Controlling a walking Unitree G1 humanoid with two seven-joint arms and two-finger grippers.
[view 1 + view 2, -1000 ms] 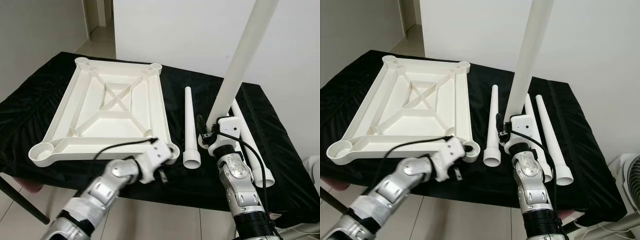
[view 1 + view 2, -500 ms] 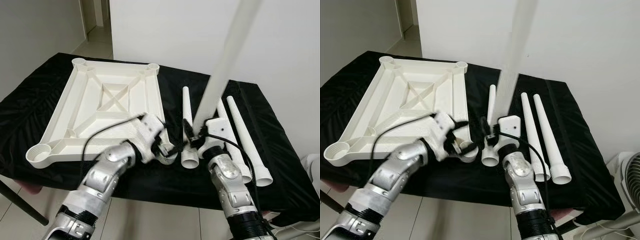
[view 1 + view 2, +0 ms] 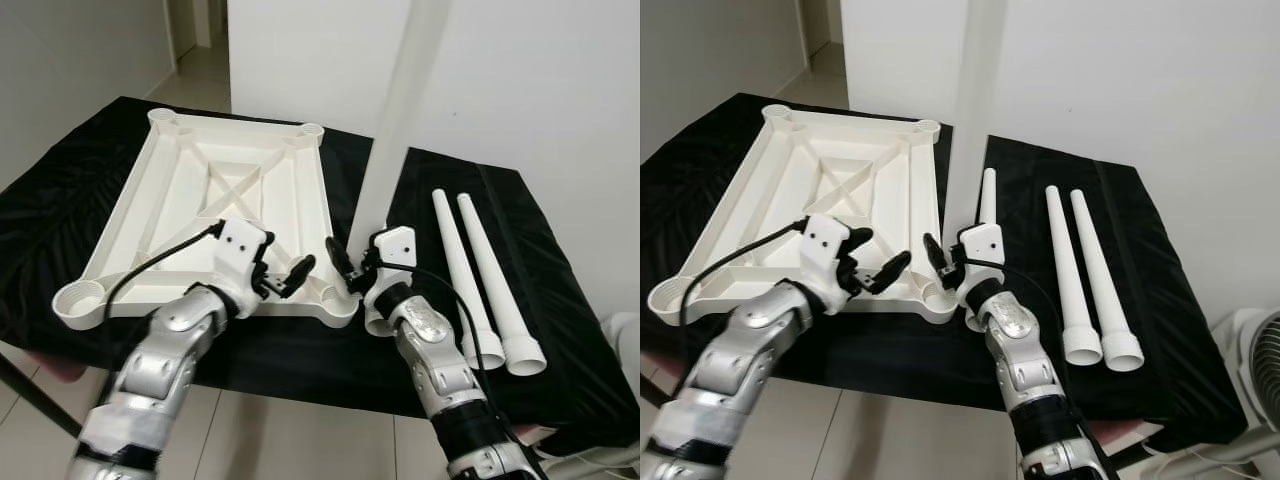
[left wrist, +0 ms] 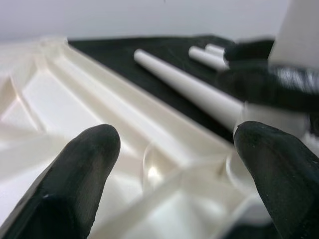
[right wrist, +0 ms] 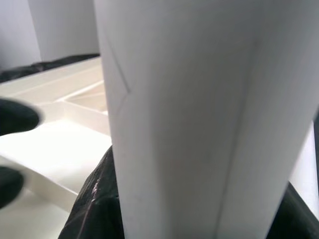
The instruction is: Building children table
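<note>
1. We see the white tabletop (image 3: 215, 215) lying upside down on the black cloth (image 3: 80, 190), ribs up, with round leg sockets at its corners. The near-right socket (image 3: 340, 302) looks empty; the far sockets look empty too.
2. Our right gripper (image 3: 350, 270) is clamped on a tall white leg (image 3: 395, 130), held upright, its wide foot just at 3 o'clock of that near-right socket. In the right wrist view the leg (image 5: 199, 119) sits between the black fingers (image 5: 94, 209).
3. Our left gripper (image 3: 285, 275) hovers over the tabletop's near-right corner, fingers apart. The left wrist view shows both pads (image 4: 75, 179) spread wide above the white ribs.
4. Since a second ago, the left gripper has come up from the front edge onto the tabletop, and the right arm has carried the upright leg leftward from beside the spare legs.
5. One loose leg (image 3: 985, 215) lies behind the held one. Two more (image 3: 470, 270) lie side by side at 3 o'clock, wide ends towards us.
6. All parts are plain glossy white plastic; the legs taper from a wide open end to a narrow tip.
</note>
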